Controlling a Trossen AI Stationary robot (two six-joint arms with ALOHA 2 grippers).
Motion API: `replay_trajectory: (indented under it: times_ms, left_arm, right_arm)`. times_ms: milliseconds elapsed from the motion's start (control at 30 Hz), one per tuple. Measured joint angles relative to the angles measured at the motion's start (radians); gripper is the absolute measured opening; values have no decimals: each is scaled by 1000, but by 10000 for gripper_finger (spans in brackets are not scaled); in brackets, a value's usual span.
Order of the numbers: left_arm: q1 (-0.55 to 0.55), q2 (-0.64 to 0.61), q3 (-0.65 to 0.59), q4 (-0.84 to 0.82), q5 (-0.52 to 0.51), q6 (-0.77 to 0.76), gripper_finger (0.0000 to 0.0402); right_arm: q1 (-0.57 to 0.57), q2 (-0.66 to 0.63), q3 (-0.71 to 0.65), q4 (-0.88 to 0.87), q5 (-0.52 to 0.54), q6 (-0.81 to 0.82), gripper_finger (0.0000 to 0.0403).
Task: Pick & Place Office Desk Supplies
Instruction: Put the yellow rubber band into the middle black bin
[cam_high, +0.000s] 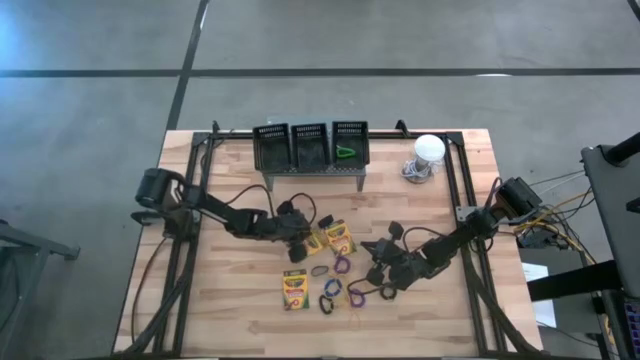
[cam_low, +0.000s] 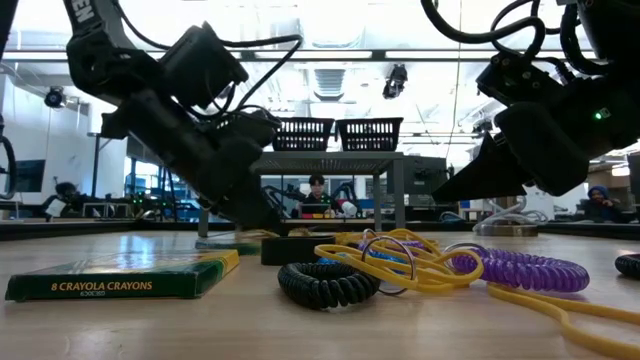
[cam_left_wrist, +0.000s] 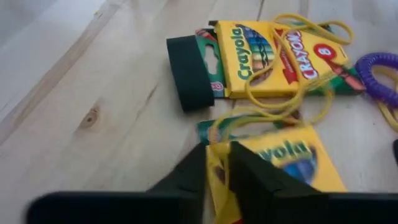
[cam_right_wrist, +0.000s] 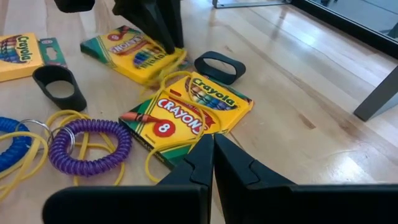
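- Crayon box sits with its edge between my left gripper's fingers, which are still closing.
- Just beyond lies a second crayon box tangled with yellow rubber bands, a black loop beside it.
- Farther off, my right gripper hovers clenched and empty over that second box, near a purple coil.

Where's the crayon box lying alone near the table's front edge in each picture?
High view: lone crayon box, below centre, leftward.
Low view: front left, label readable.
Left wrist view: not in it.
Right wrist view: upper left corner.
Shared landmark: left gripper, closing at another crayon box.
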Motion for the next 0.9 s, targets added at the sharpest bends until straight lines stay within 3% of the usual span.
replay_trajectory:
  times_ms: [100,200,500,700,900]
  left_arm:
    - [-12,-23,-3,-20,6,34,10]
    - [-36,-89,-5,-40,3,63,7]
    - [-99,-425,3,-112,-150,219,2]
    - [3,-575,126,-191,-196,344,1]
    - [143,-531,352,-347,-190,425,1]
  right_arm:
    - [0,0,0,0,0,0,9]
    - [0,0,0,-1,0,0,9]
    - [0,0,-1,1,0,1,9]
    - [-5,0,-1,1,1,4,9]
    - [-10,0,-2,0,1,8,8]
